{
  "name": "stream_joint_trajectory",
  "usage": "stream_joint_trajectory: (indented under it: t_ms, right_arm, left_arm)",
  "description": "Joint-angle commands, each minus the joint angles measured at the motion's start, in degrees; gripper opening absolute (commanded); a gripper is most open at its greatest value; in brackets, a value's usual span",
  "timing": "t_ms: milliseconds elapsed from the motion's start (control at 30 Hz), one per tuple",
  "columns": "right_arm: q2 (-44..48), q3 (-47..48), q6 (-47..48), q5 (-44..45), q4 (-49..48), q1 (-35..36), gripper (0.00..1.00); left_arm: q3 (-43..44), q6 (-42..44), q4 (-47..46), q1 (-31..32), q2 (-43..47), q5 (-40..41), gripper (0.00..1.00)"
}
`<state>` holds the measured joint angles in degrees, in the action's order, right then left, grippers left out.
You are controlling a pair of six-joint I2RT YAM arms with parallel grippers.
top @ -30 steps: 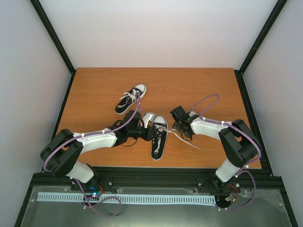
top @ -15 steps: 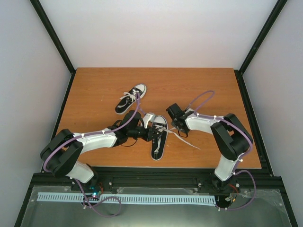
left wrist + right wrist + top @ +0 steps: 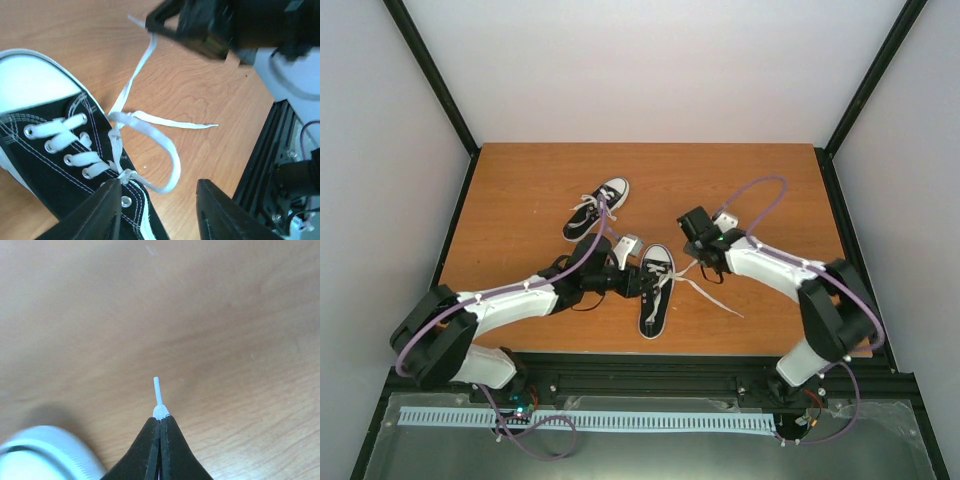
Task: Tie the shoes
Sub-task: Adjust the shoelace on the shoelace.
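Where the brown wooden tabletop point(image 3: 540, 200) stops, white walls point(image 3: 650, 70) go up on three sides, and black posts point(image 3: 430, 75) stand in the corners. Two shoes lie on the wood. The near shoe point(image 3: 656, 288) is close to the middle, with its white toe pointing away from the arms. The far shoe point(image 3: 597, 208) lies behind the near shoe and off to its left, not touching it. A black rail point(image 3: 650, 375) runs in front of the near shoe at the tabletop's edge. A white strip with slots point(image 3: 580, 420) lies lower down, past the rail. Purple cables point(image 3: 772, 180) loop along both arms.

The left claw point(image 3: 159, 185) hangs over the laced part of the near shoe. Its two fingers point(image 3: 100, 212) are spread apart and grip nothing. A loop of white lace point(image 3: 170, 155) stands up from the near shoe's laces, in front of that claw. The right claw point(image 3: 160, 417) is to the right of the near shoe's toe. It is pinched tight on the lace tip point(image 3: 158, 390), and the lace runs straight from there back to the near shoe. From the top, the left arm hides part of the near shoe's left side.
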<state>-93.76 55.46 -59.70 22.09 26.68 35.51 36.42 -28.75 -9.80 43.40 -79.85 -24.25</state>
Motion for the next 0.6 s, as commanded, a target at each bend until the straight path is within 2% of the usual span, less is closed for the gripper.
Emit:
stream_joint_trajectory:
  t_ms: [0,67,200,367,567]
  right_arm:
    - [10.1,4.7,5.2,4.8,0.1,0.3,0.03]
    - [13.0,6.0,7.0,5.1,-0.2,0.4,0.03]
    - [16.4,9.2,10.4,3.4,-1.5,0.4,0.03]
    - [18.3,12.0,12.7,-1.3,-3.6,0.4,0.03]
    - [25.7,9.5,12.2,-1.2,-4.2,0.7,0.03]
  left_arm:
    - [0.1,1.5,1.5,-0.4,4.7,3.1,0.51]
    - [0.9,2.2,2.5,-0.7,5.3,2.5,0.6]
    - [3.2,3.3,2.1,-1.0,3.0,-2.3,0.66]
    - [6.6,5.2,1.0,-1.0,-2.4,-6.8,0.68]
    - [5.3,1.8,-2.8,-1.0,-2.8,-2.3,0.64]
